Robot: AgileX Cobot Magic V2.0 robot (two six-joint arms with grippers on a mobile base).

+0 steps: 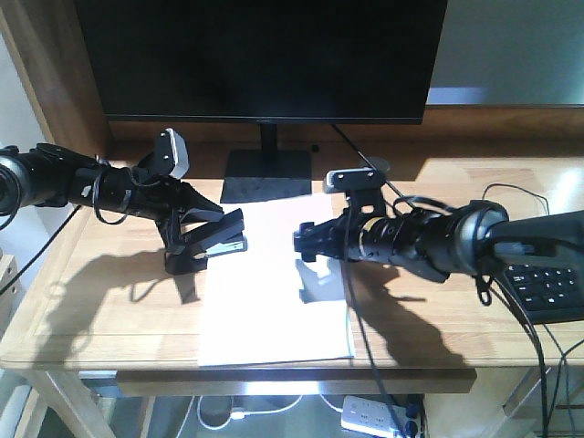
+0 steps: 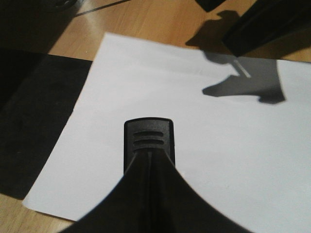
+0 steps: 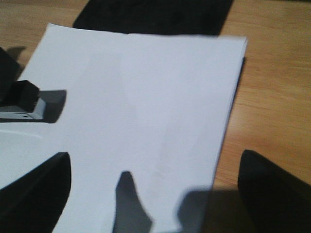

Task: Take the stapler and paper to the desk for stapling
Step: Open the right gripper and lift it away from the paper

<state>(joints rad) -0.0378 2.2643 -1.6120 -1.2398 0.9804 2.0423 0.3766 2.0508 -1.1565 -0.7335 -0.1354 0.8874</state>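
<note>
Two claws over the table (image 1: 109, 310): left claw (image 1: 212, 230) grips the stapler (image 1: 228, 245) — rigid, best held mid-body — at the left edge of the paper (image 1: 274, 301); right claw (image 1: 306, 240) gapes above those limp, slippery sheets.

Sunlit wooden workstation with a dark screen.
Hard, bright light falls across the pale plank counter (image 1: 91, 338) and throws sharp-edged shadows on it. A large black monitor (image 1: 260, 55) stands at the back on a flat square foot (image 1: 265, 175), with a wooden back panel (image 1: 46, 64) to its left and pale wall (image 1: 520, 46) to its right. A black keyboard (image 1: 547, 285) sits at the right edge. Under the counter are a white power strip (image 1: 372, 416) and a white cable (image 1: 219, 415).
</note>
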